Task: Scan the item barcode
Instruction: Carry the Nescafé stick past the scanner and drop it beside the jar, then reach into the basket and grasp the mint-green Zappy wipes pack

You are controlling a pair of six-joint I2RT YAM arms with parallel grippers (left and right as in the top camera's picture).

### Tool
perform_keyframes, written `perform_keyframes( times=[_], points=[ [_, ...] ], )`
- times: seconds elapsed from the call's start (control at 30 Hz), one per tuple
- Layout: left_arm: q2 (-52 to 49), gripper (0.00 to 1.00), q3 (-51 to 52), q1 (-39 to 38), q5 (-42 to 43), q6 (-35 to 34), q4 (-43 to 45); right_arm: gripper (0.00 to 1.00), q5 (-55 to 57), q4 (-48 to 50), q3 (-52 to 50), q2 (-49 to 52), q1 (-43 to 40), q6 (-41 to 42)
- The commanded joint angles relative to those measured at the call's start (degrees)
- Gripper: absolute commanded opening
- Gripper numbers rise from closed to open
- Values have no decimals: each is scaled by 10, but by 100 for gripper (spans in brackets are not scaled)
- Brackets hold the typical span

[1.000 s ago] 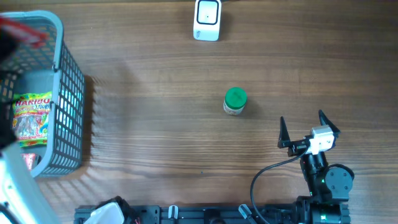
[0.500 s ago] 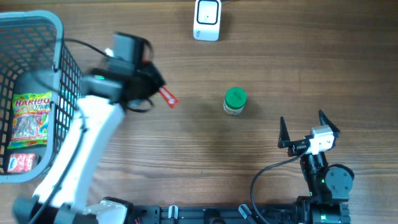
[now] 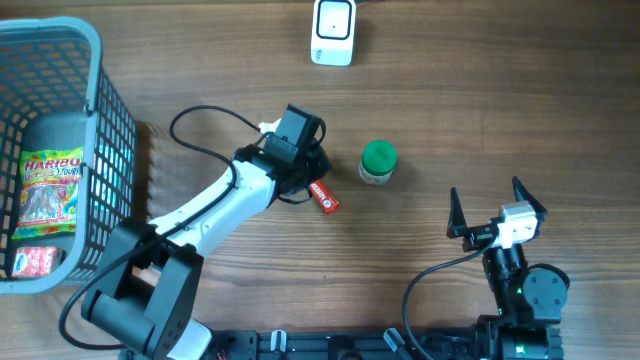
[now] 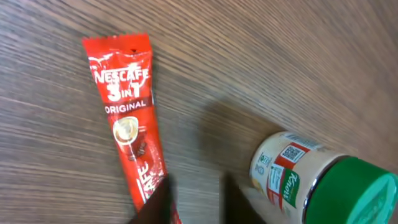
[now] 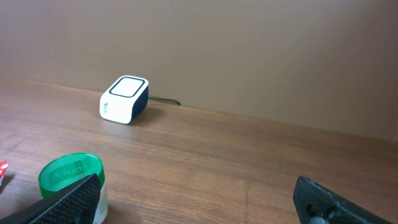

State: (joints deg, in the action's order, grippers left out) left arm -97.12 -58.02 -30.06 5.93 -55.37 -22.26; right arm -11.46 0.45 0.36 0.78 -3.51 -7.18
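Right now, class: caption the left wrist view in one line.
Left fingers parted at the end of a Nescafe 3in1 Original sachet, flat on the wooden table beside a green-lidded Knorr jar.

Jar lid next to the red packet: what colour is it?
Green. The lid shows best in the overhead view.

Overhead view; clock directions read from the cream jar with green lid (image 3: 378,163). 8 o'clock, just beside: red foil stick sachet (image 3: 323,196), with the white left arm (image 3: 215,203) lying across the wood beyond it. 11 o'clock, well apart: white box scanner (image 3: 333,31). 9 o'clock, table edge: grey plastic mesh basket (image 3: 100,70). 4 o'clock: right gripper (image 3: 485,188), fingers spread. Bare wooden table (image 3: 520,90) from 12 to 3 o'clock: open passage.
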Motion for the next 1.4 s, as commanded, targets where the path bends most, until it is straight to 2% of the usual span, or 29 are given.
perform_keyframes(
  times=[0.0, 0.07, 0.1, 0.13, 0.17, 0.27, 0.37, 0.43, 0.47, 0.5, 0.53, 0.63, 0.7, 0.77, 0.87, 1.0, 1.17, 1.3, 1.37],
  points=[
    [11, 52, -1, 0, 23, -18, -2, 100, 8, 3, -1, -3, 3, -3],
    [31, 58, -10, 1, 22, 12, -9, 100, 8, 3, -1, -3, 3, -3],
    [46, 67, -18, 2, 18, 31, -16, 100, 8, 3, -1, -3, 3, -3],
    [64, 93, -30, 5, 10, 53, -21, 100, 8, 3, -1, -3, 3, -3],
    [88, 100, -52, 15, 10, 84, -39, 100, 8, 3, -1, -3, 3, -3],
    [139, 100, -135, 54, 10, 146, -110, 100, 8, 3, -1, -3, 3, -3],
    [181, 100, -300, 121, -6, 250, -229, 100, 8, 3, -1, -3, 3, -3],
    [189, 100, -399, 165, -38, 281, -292, 100, 8, 3, -1, -3, 3, -3],
    [191, 100, -449, 194, -55, 282, -322, 100, 8, 3, -1, -3, 3, -3],
    [192, 100, -532, 268, -48, 283, -358, 100, 8, 3, -1, -3, 3, -3],
    [194, 100, -555, 301, -31, 298, -358, 100, 8, 3, -1, -3, 3, -3],
    [209, 100, -571, 375, -22, 329, -359, 100, 8, 3, -1, -3, 3, -3],
    [215, 100, -571, 414, -44, 356, -368, 100, 8, 3, -1, -3, 3, -3],
    [214, 100, -571, 459, -81, 295, -390, 100, 8, 3, -1, -3, 3, -3],
    [195, 100, -571, 546, -84, 180, -461, 100, 8, 3, -1, -3, 3, -3],
    [156, 100, -571, 628, -84, 112, -534, 100, 8, 3, -1, -3, 3, -3],
    [86, 100, -569, 693, -81, 111, -599, 100, 8, 3, -1, -3, 3, -3],
    [38, 100, -540, 712, -39, 125, -597, 100, 8, 3, -1, -3, 3, -3],
    [12, 100, -504, 712, -4, 167, -575, 100, 8, 3, -1, -3, 3, -3]
  ],
)
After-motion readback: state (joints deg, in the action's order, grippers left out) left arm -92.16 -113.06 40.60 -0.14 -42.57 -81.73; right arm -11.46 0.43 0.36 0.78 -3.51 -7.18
